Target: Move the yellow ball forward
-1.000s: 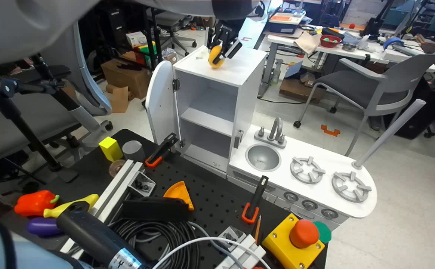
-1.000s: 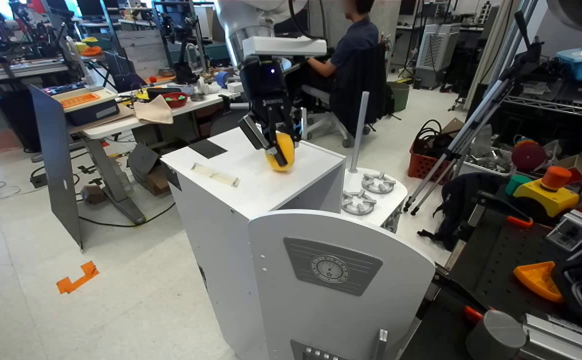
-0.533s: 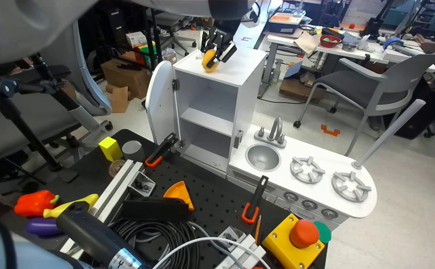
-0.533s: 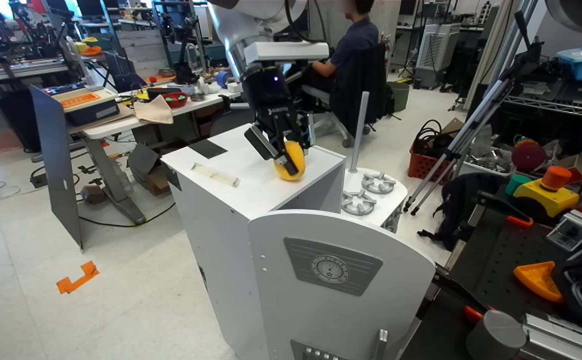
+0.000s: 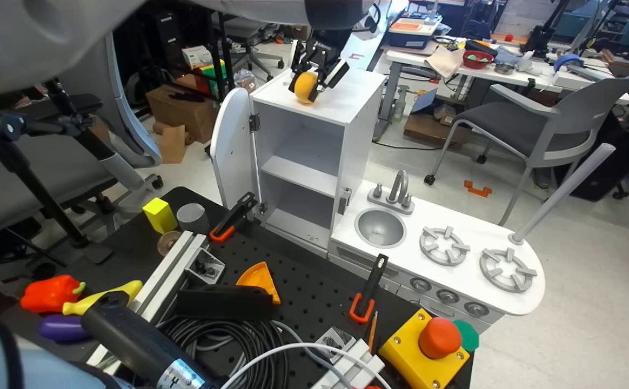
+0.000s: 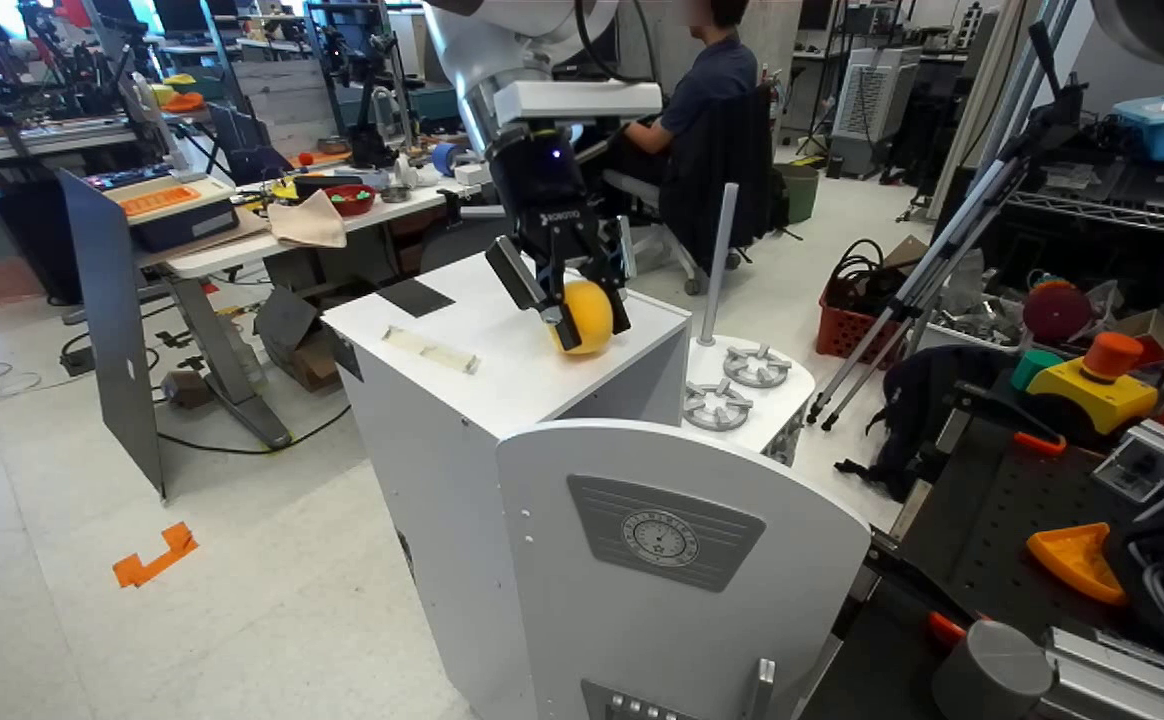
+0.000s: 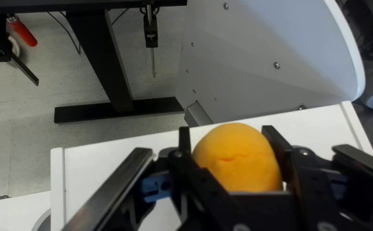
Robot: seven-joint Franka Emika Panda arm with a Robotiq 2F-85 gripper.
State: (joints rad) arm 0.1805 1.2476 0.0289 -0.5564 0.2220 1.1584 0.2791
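The yellow ball (image 5: pixel 304 88) is on the white top of the toy kitchen cabinet (image 5: pixel 360 89), near its front edge above the open compartment. It also shows in an exterior view (image 6: pixel 592 318) and in the wrist view (image 7: pixel 237 157), where it looks round with a small crease. My gripper (image 6: pixel 595 327) points down around the ball, one finger on each side. In the wrist view the fingers (image 7: pixel 227 136) stand wide, with a thin gap at the left finger; the right finger is close to or touching the ball. The ball's lower side is partly hidden by the gripper.
The cabinet door (image 6: pixel 682 560) stands open below the front edge. A sink (image 5: pixel 380 227) and stove burners (image 5: pixel 445 246) are on the lower counter beside the cabinet. A strip of tape (image 6: pixel 430 350) lies on the cabinet top. A black table (image 5: pixel 303 281) with clamps and cables stands in front.
The gripper and ball moved toward the cabinet's front edge. Then the fingers spread apart, and the ball, squeezed narrow before, is round now. The gripper stayed at about the same height.
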